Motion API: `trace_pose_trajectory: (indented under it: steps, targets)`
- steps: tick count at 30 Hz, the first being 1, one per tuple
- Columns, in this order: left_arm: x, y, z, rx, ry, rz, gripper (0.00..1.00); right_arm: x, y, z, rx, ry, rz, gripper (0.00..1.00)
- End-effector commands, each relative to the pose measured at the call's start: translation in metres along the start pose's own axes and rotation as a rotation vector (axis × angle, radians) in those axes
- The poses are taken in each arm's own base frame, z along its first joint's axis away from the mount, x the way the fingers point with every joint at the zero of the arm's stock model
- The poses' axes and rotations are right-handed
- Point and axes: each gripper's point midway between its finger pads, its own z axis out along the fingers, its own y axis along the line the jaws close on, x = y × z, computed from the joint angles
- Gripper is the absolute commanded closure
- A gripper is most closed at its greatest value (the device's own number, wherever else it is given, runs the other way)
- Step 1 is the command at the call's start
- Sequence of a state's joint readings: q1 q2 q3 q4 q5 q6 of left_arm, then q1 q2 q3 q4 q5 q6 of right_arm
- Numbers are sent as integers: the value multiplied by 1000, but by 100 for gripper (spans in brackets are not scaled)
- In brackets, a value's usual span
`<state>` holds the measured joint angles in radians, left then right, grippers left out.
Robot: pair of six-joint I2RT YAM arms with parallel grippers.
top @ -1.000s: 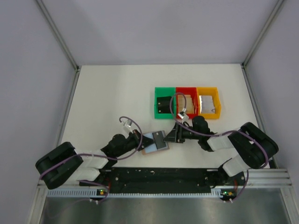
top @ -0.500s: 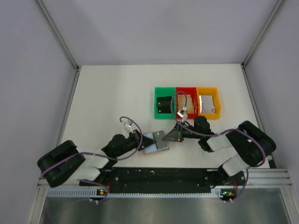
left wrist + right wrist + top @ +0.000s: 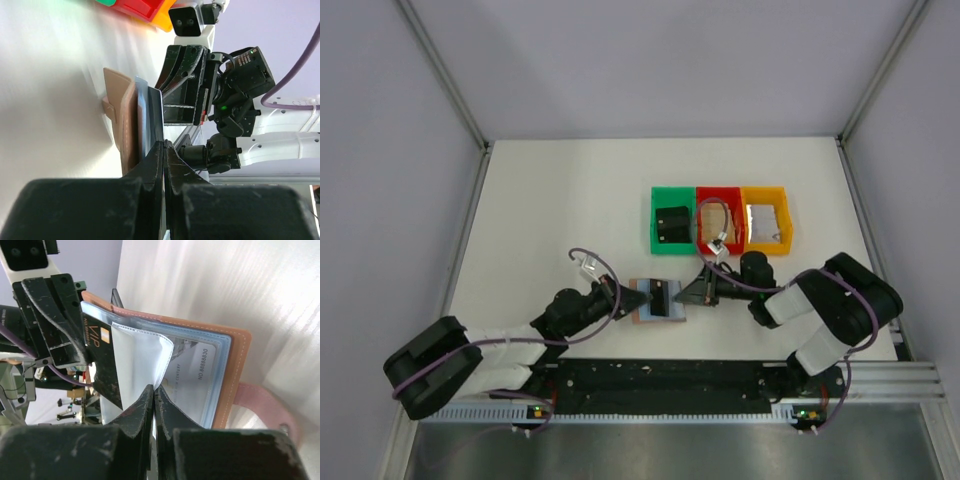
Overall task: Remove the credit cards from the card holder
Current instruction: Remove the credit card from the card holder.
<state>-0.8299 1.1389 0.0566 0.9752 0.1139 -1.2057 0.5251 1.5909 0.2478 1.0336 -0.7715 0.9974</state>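
Top external view: white desk [image 3: 550,200] with a small bifold card holder [image 3: 645,311] of reddish-brown leather, held open above it near the arm bases with its blue-grey inner face up. A thin black rectangular card [image 3: 663,297] shows in the middle of that face. The left gripper [image 3: 621,299] meets the card holder's left edge and the right gripper [image 3: 688,293] its right edge. Farther back, well apart, a row of three plastic bins stands side by side and touching: green bin [image 3: 672,190], red bin [image 3: 719,189], yellow bin [image 3: 764,190]. Left wrist view: the left gripper [image 3: 164,146] has its jaws pressed together on the near edge of the card holder [image 3: 122,115], pinching its blue-grey leaves; the brown outer cover faces the desk, and the right gripper stands just behind. Right wrist view: the right gripper [image 3: 153,390] has its jaws pressed together, pinching the curled edge of a pale translucent pocket leaf of the card holder [image 3: 236,370]. The black card [image 3: 102,360], marked VIP, sits partly under that leaf; a pale numbered card [image 3: 197,372] lies in a clear pocket beneath. A pinkish-brown leather tab [image 3: 257,400] projects from the cover's edge over the desk.
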Motion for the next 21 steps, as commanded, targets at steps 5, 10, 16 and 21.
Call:
trace_pose_trajectory:
  steps: [5, 10, 16, 21]
  targets:
    - [15, 57, -28, -175, 9, -12, 100, -3, -11, 1, 25, -20, 5, 100]
    - [24, 85, -31, -329, 60, -20, 100, 1, -25, 2, 94, 7, 24, 100]
    - [27, 96, -29, -402, 73, -60, 100, -2, -33, 3, 152, 14, 22, 89]
    - [27, 98, -31, -413, 65, -71, 100, 1, -48, -4, 264, 31, 2, 82]
